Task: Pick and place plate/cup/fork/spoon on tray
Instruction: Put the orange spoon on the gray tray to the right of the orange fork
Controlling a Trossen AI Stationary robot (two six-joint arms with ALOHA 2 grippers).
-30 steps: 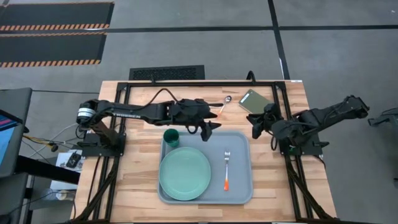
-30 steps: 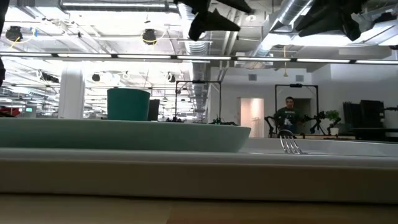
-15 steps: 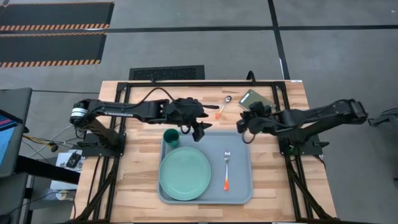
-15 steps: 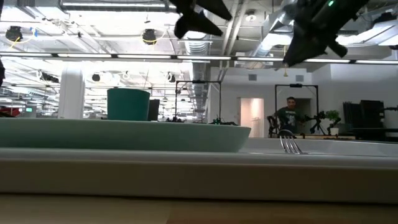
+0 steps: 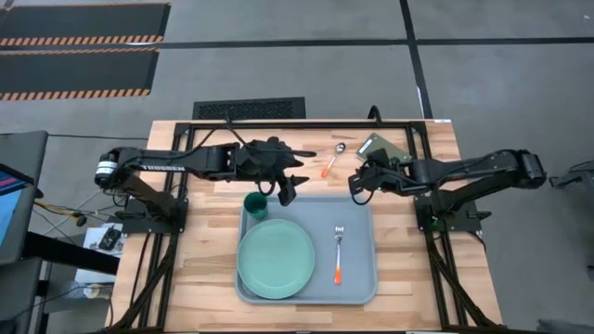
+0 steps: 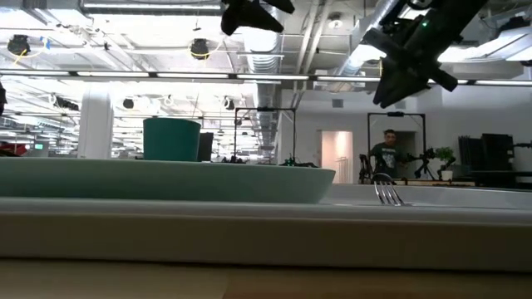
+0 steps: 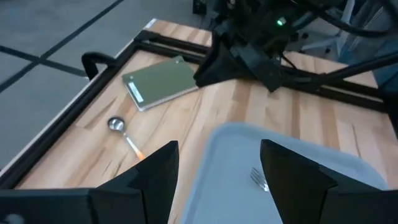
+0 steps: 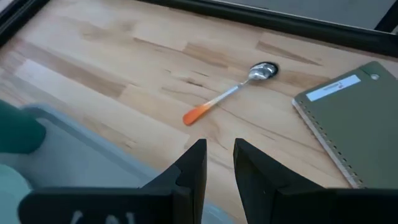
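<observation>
Worktop (image 5: 200,278): pale wooden planks inside a black metal frame.
Tray (image 5: 357,278): one, smooth pale blue-grey rectangle with rounded corners and raised rim; it carries the plate, cup and fork.
Plate (image 5: 276,260): one, round, mint-green, raised rim.
Cup (image 5: 255,205): one, small, dark teal, at the tray's far left corner.
Fork (image 5: 339,253): one, silver tines, orange handle, right of the plate.
Spoon (image 5: 331,160): one, round silver bowl, orange handle, on bare wood beyond the tray.
Notebook (image 5: 380,148): one, flat green-grey, spiral-bound.
Left gripper (image 5: 286,188): above the tray's far edge, fingers wide apart, holding nothing.
Right gripper (image 5: 356,186): near the spoon, fingers a narrow gap apart, holding nothing.
</observation>
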